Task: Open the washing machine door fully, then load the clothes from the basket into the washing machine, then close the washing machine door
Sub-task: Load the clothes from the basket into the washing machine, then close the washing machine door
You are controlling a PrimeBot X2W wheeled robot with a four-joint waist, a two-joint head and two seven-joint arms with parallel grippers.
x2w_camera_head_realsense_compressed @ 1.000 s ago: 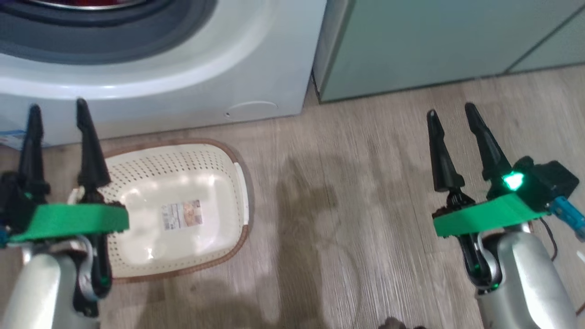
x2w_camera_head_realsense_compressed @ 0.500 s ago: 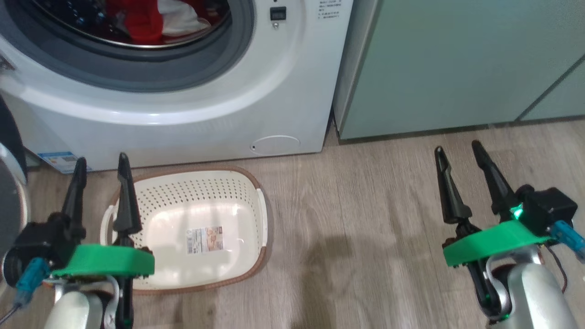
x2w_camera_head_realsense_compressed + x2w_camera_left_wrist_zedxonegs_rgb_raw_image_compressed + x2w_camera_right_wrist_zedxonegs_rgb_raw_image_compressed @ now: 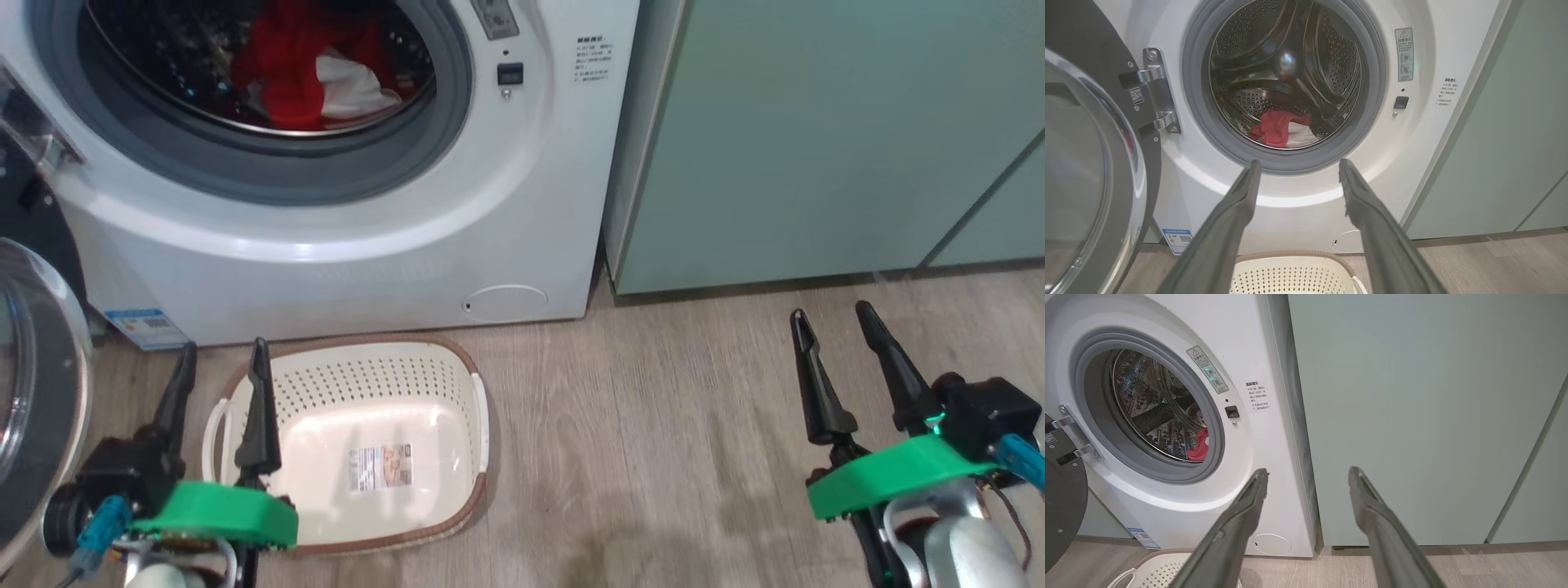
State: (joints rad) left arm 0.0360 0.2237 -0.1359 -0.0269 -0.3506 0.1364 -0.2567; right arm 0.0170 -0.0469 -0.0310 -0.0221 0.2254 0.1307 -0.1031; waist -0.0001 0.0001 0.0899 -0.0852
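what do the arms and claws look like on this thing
The left claw and right claw each have two long, tapering black fingers above a bright green plastic bracket on a silvery-white forearm. A blue connector sits at each wrist; a small green light glows on the right one.

Surroundings, head view: pale green cabinet front [image 3: 816, 139], plain and matt, standing upright at the right; a thin dark seam [image 3: 980, 202] slants across it, dividing off a second panel [image 3: 1012, 229] at the far right. Below, the floor [image 3: 653, 425] of grey-brown wood-grain boards meets a narrow shadowed gap under the cabinet base
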